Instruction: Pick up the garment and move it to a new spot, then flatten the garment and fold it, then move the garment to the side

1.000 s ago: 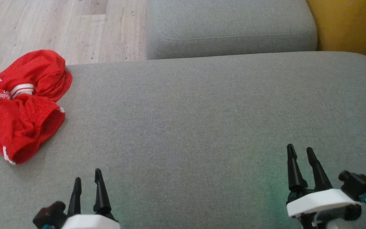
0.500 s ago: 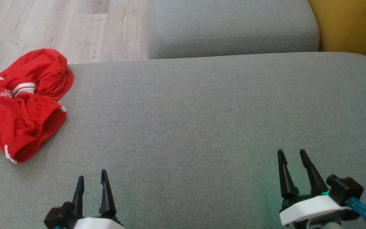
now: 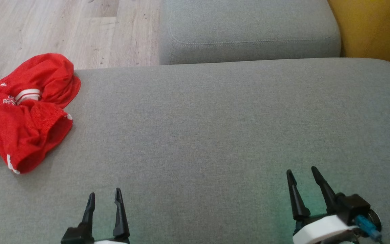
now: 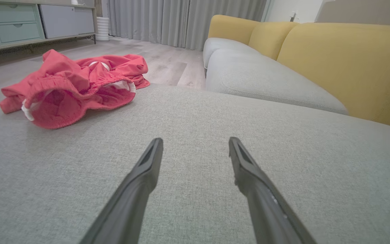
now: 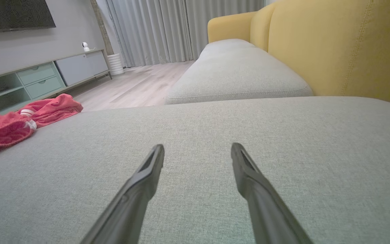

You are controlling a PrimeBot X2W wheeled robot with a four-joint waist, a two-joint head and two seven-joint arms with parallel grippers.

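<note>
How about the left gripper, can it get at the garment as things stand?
Probably yes. The left gripper is open and empty, and only bare cushion lies between it and the crumpled garment, ahead to its left by the cushion's edge. Nothing stands in the way.

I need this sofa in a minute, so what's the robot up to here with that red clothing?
Nothing is being handled yet. The red garment lies crumpled at the far left corner of the grey sofa cushion. The left pincer and the right pincer are both open and empty over bare cushion, apart from the garment, with the left one nearer to it. The pick-up has not begun, so flattening, folding and moving aside are all yet to come.
</note>
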